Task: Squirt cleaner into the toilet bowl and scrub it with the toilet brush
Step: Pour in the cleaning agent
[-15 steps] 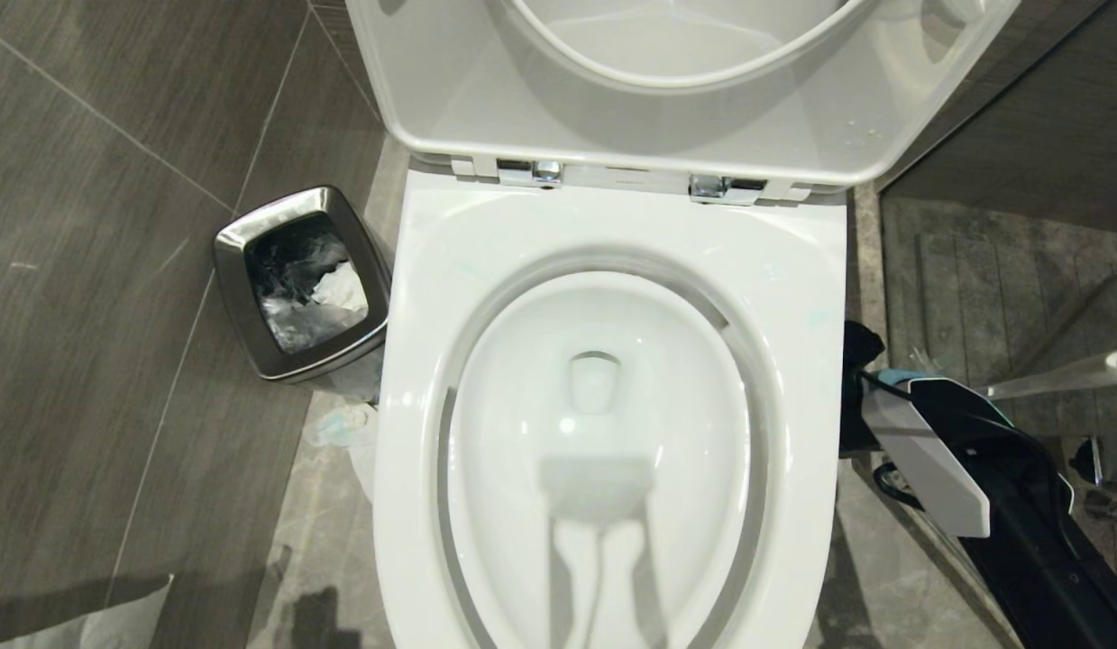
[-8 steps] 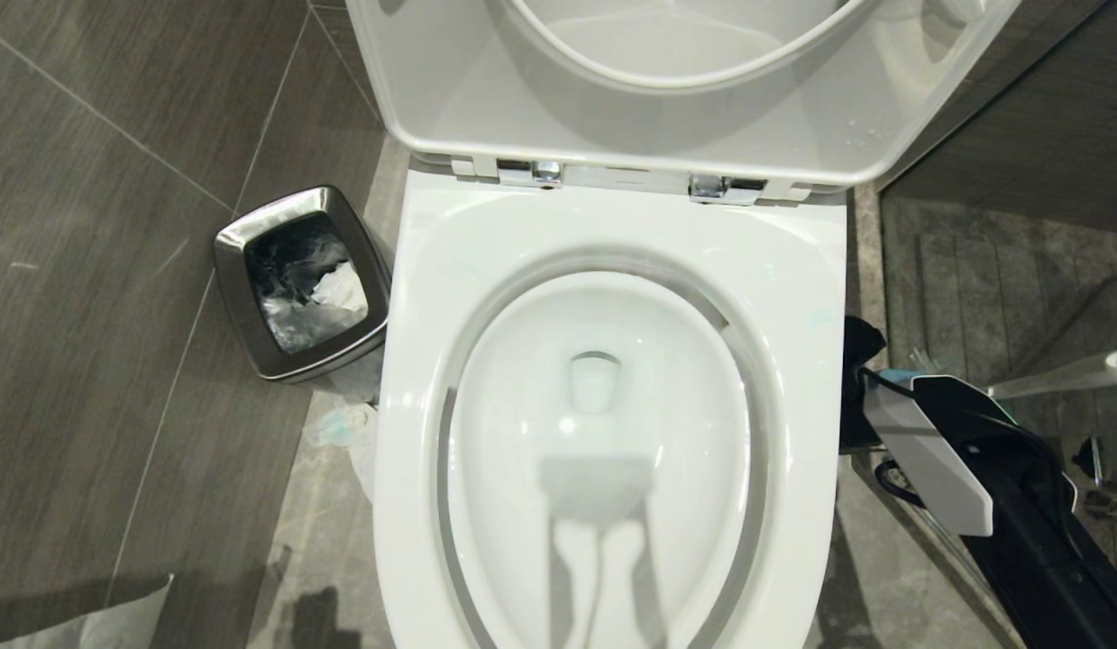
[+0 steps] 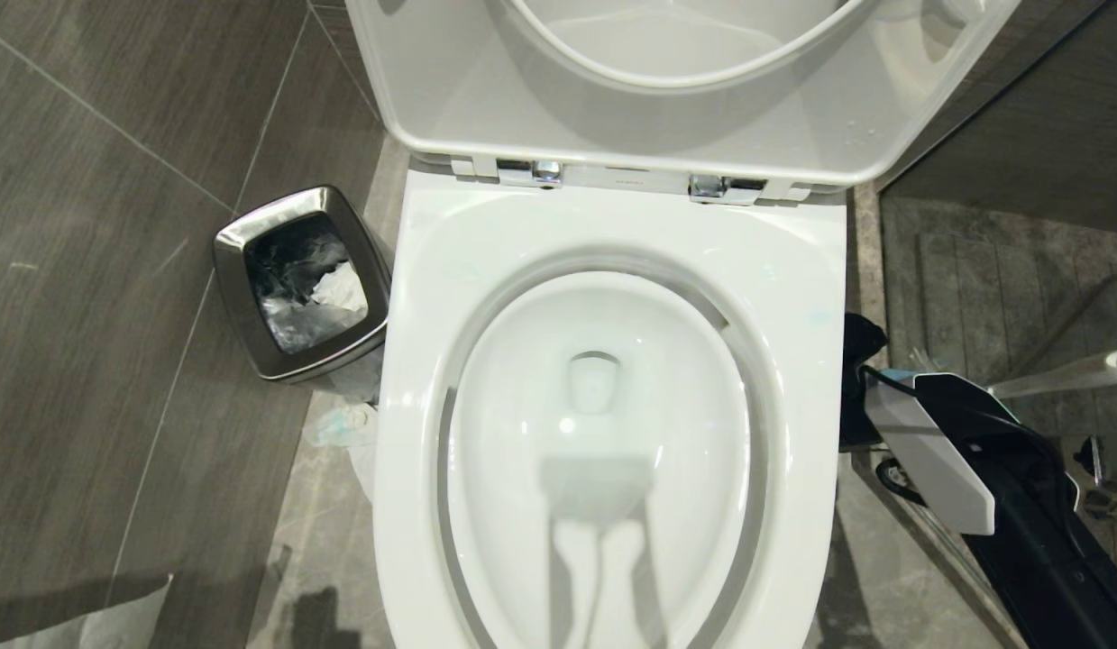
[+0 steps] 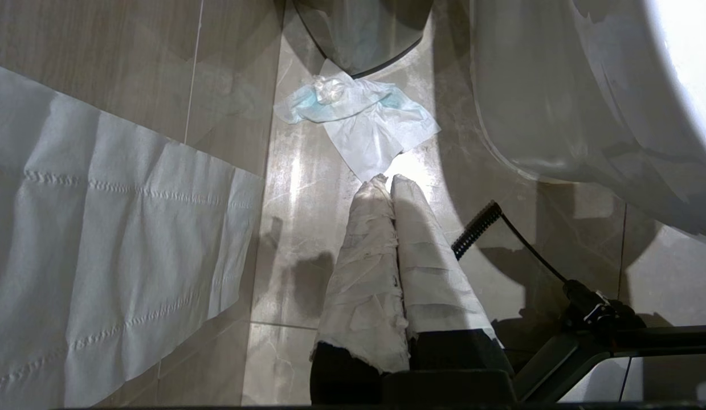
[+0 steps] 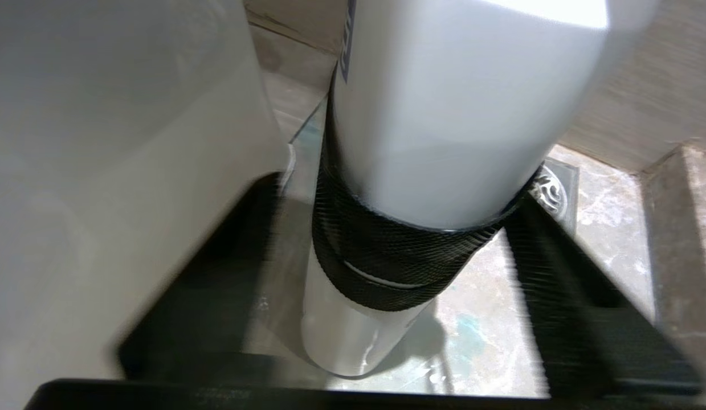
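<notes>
Quick count from my end: one toilet bowl (image 3: 414,406), one brush (image 3: 1063,377), one steel bin (image 3: 242,297), two grippers, two bits of tissue on the floor

The bowl fills the middle of the head view. It's glossy white and oval, with the seat and lid (image 3: 432,90) both tipped up against the back. The water in it looks pale and pretty much clear to me. The bin sits just beside the bowl on my left with a black liner and some scrunched stuff inside

All I get of the brush is the whitish handle with its rounded tip, poking in at the far right edge, down on the floor side right of the bowl and behind my right arm (image 3: 973,451). Its head is hidden

The right gripper (image 5: 398,193) is low beside the bowl. Its black fingers are spread either side of a white bottle (image 5: 444,114) with a black knurled band. There's a clear gap on one side, so it's not clamped. There's one floor drain (image 5: 549,191) behind it

The left gripper (image 4: 390,181) is parked near the floor. Its wrapped fingers are pressed together, holding nothing, and pointing at a crumpled blue-tinged tissue (image 4: 358,114). A big flat sheet (image 4: 102,256) lies well off to the side
</notes>
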{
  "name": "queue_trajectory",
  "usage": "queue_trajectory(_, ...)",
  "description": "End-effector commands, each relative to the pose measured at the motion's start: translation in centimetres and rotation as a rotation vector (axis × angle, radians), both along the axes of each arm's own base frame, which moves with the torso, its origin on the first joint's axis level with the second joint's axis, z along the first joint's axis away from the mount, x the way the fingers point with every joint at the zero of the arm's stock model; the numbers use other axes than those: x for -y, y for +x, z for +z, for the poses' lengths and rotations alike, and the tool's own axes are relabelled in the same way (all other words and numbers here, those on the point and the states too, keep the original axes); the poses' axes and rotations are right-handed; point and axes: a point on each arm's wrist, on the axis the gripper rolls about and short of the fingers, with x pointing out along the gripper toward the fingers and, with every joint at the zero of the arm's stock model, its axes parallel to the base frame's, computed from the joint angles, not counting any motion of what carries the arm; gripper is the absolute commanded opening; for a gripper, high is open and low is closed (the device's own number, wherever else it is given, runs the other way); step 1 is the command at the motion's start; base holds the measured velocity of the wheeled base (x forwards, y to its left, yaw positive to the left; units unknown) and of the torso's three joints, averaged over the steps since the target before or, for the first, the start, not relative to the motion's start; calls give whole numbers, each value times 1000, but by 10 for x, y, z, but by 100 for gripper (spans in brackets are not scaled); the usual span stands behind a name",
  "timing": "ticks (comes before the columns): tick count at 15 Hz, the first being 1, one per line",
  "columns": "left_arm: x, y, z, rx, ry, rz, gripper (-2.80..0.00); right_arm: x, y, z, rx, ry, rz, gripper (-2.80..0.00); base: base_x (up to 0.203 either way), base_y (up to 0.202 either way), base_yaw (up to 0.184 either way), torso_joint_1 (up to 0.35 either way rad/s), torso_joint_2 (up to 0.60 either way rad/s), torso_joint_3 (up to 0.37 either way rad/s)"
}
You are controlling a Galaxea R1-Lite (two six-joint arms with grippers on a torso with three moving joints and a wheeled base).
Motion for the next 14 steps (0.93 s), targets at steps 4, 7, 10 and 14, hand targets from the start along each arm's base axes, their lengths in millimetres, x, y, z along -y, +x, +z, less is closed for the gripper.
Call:
queue_trajectory(4, 0, 0, 0, -3, -1, 0, -280, 1, 0, -3, 7, -2, -3, -280, 0, 0, 0, 0, 0, 0)
queue_trajectory(7, 0, 0, 0, -3, -1, 0, -280, 1, 0, -3, 11, -2, -5, -280, 0, 0, 0, 0, 0, 0)
queue_trajectory(10, 0, 0, 0, -4, 1, 0, -280, 2, -3, 0, 52, 5, -9, -280, 0, 0, 0, 0, 0, 0)
queue_trajectory(14, 0, 0, -1, -4, 1, 0, -280, 3, -9, 5, 90, 24, -31, -280, 0, 0, 0, 0, 0, 0)
